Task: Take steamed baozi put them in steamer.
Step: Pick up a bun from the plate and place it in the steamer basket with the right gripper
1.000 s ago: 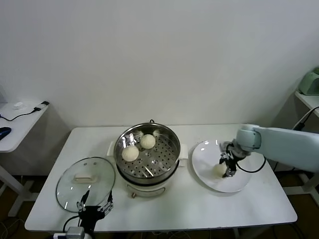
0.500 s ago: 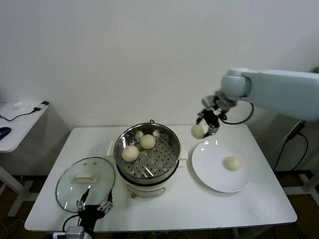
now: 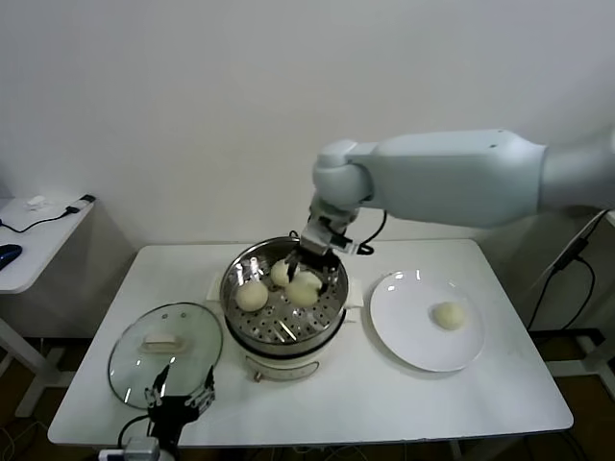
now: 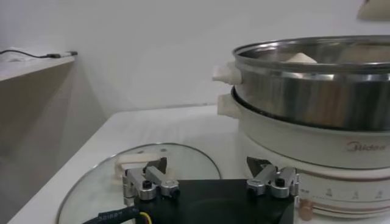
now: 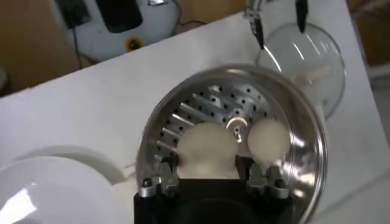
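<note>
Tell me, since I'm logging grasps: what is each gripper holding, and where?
The right gripper pinches a baozi by its sides above the steamer. The left gripper is open, holding nothing.

My right gripper (image 3: 306, 272) has swung from the plate (image 3: 404, 331) across to above the steamer (image 3: 327, 269), carrying the bun (image 3: 305, 288) it lifted off the plate a moment ago. That bun now hangs over the perforated tray, just beside the two buns already inside.

steamer (image 3: 284, 298) mid tabletop (image 3: 317, 403), two buns (image 3: 253, 295) inside, lid (image 3: 165, 341) left, plate (image 3: 426, 321) right, one bun (image 3: 448, 315) on it
</note>
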{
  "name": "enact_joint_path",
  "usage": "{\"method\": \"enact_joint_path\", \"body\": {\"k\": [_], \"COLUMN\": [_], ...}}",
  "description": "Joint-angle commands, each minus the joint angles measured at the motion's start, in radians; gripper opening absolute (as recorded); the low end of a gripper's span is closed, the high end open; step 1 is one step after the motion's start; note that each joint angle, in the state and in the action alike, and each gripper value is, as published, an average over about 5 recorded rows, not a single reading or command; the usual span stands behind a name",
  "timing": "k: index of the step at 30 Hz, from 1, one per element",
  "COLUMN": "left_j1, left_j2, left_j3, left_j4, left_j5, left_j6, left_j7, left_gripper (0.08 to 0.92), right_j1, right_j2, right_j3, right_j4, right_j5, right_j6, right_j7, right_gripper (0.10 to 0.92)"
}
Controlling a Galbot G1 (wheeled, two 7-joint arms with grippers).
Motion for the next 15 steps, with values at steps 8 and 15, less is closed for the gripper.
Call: {"method": "enact_joint_path", "body": {"k": [8,15], "left_j1": [0.005,0.006], "left_j2": [-0.001,0.002], "left_j3": [0.000,-0.001], "left_j4": [0.002,0.000], "left_j5": [-0.001,-0.001], "left_j6": [-0.006,-0.008], "left_j7": [-0.002,-0.002], "left_gripper": [0.823,0.823], "right_j1": [-0.216,-0.219], "right_j2": [0.159,0.168], "right_j3": [0.041,0.044], "right_j4": [-0.166,-0.192], "right_j5": [-0.208,-0.207], "right_j6": [0.196,0.215], "right_j7": [0.038,-0.004], "right_gripper": [0.642,0.644]}}
